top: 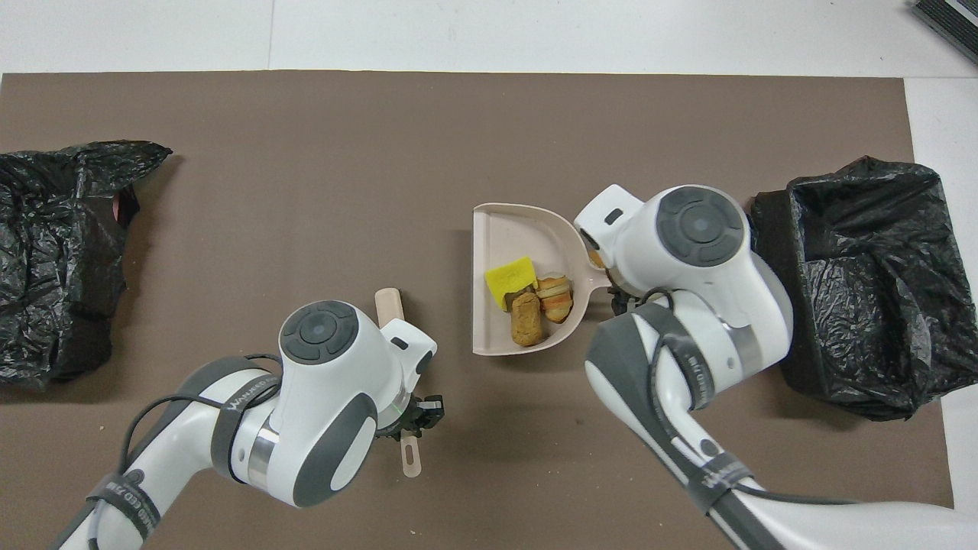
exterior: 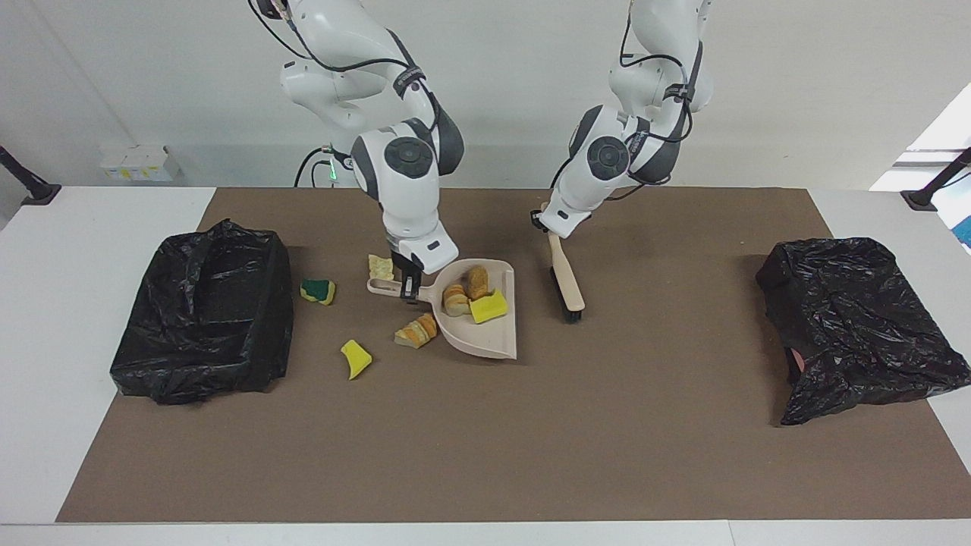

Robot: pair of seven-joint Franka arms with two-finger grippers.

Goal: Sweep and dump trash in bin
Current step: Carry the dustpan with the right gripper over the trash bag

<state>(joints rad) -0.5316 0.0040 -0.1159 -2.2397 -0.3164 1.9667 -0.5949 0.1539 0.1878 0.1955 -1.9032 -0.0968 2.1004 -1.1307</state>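
My right gripper [exterior: 410,292] is shut on the handle of the beige dustpan [exterior: 485,337], which sits low over the mat. In the pan lie two bread chunks [exterior: 478,280] and a yellow sponge piece [exterior: 488,306]. Loose trash lies beside it toward the right arm's end: a bread chunk [exterior: 417,331], a yellow sponge [exterior: 355,358], a green-yellow sponge [exterior: 318,290] and a pale piece [exterior: 380,266]. My left gripper [exterior: 550,227] is shut on the beige brush [exterior: 567,280], whose bristles touch the mat by the pan's open edge. The overhead view shows the pan [top: 512,229] and brush handle [top: 390,302]; the loose scraps are hidden there.
A black-bag-lined bin [exterior: 205,311] stands open at the right arm's end, also in the overhead view [top: 863,290]. A second crumpled black bag [exterior: 857,326] lies at the left arm's end. A brown mat [exterior: 485,455] covers the table.
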